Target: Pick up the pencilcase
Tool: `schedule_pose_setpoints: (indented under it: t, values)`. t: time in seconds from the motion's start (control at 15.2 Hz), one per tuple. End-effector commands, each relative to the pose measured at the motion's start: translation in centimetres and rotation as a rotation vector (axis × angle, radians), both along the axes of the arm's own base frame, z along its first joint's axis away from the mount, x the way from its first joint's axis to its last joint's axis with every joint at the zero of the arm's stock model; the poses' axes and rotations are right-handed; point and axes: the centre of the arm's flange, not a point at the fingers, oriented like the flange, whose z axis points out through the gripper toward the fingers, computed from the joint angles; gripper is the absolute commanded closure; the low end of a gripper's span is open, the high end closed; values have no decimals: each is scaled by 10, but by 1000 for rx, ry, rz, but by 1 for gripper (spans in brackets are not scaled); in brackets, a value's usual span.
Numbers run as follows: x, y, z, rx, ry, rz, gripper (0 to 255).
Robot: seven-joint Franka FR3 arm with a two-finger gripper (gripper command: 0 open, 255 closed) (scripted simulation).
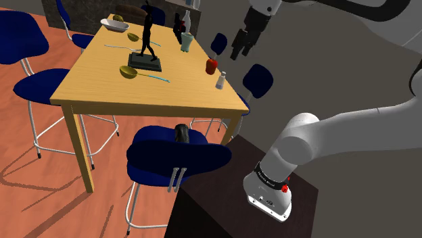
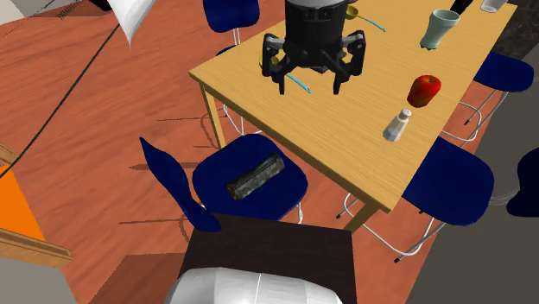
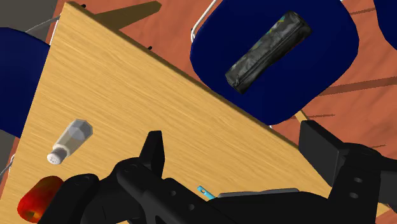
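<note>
Dark and mottled, the pencilcase (image 3: 267, 51) lies flat on the blue chair seat (image 3: 318, 70) beside the wooden table (image 3: 127, 95), while my gripper (image 2: 309, 85) hangs above that table, fingers spread and empty.

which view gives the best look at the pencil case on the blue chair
The wrist view: the dark pencil case lies full length on the blue chair seat, nothing covering it. The second exterior view also shows the pencil case whole. The shoulder view sees the pencil case nearly end-on, foreshortened.
</note>
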Motion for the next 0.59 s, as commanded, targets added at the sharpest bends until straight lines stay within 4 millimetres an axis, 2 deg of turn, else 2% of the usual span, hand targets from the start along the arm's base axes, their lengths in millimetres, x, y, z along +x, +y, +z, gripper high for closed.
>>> schedule_pose_setpoints:
  t: [0.0,0.53]
  values:
    - [0,0,0,0,0,0,0]
    - [13,28,-101,36,5,-195,0]
